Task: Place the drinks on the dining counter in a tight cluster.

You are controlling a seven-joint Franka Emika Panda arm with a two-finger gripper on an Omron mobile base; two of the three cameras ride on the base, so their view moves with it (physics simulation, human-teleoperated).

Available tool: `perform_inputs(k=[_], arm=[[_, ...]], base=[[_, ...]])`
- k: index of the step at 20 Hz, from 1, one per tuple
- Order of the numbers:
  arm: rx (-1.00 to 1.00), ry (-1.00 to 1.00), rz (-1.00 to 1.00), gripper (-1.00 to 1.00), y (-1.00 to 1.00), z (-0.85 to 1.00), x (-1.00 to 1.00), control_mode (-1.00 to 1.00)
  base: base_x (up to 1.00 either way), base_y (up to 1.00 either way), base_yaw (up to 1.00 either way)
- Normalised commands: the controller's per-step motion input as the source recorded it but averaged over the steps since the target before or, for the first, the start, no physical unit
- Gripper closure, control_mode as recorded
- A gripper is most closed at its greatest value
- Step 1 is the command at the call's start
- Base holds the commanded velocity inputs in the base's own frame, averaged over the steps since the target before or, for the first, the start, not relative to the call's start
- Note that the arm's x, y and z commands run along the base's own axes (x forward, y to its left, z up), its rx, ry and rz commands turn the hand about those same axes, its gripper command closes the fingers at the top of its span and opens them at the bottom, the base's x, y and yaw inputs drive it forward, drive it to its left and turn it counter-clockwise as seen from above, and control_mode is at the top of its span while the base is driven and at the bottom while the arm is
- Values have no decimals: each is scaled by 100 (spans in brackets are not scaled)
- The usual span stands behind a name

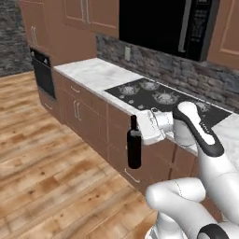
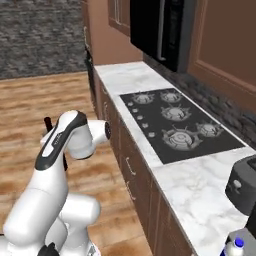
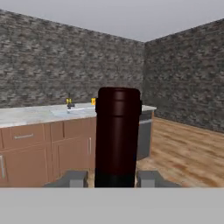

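My gripper [image 1: 138,131] is shut on the tall black wine bottle [image 1: 134,150], which hangs upright in the air over the wood floor, in front of the stove counter's cabinets. In the hand view the wine bottle [image 3: 117,135] stands between my fingertips [image 3: 72,178] with the gripper [image 3: 112,179] closed around it. Far behind it runs the dining counter [image 3: 35,115], a white marble top over brown cabinets, with a dark faucet [image 3: 69,103]. A small white bottle with a blue label [image 2: 235,247] stands at the near end of the stove counter. The wine bottle [image 2: 48,123] peeks out behind my arm.
The marble counter [image 1: 93,72] with the black stove [image 1: 154,95] runs along the wall under the microwave [image 1: 163,23]. A dark toaster [image 2: 245,187] stands near the white bottle. A yellow cup [image 3: 93,101] sits on the dining counter. Wood floor [image 1: 46,158] lies open to the left.
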Motion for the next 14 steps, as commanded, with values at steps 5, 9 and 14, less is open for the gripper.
perform_inputs(k=[5, 9, 14], arm=[[0, 0, 0, 100, 0, 0, 0, 100], [0, 0, 0, 100, 0, 0, 0, 100], [0, 0, 0, 100, 0, 0, 0, 100]], base=[[0, 0, 100], [0, 0, 100], [2, 0, 98]])
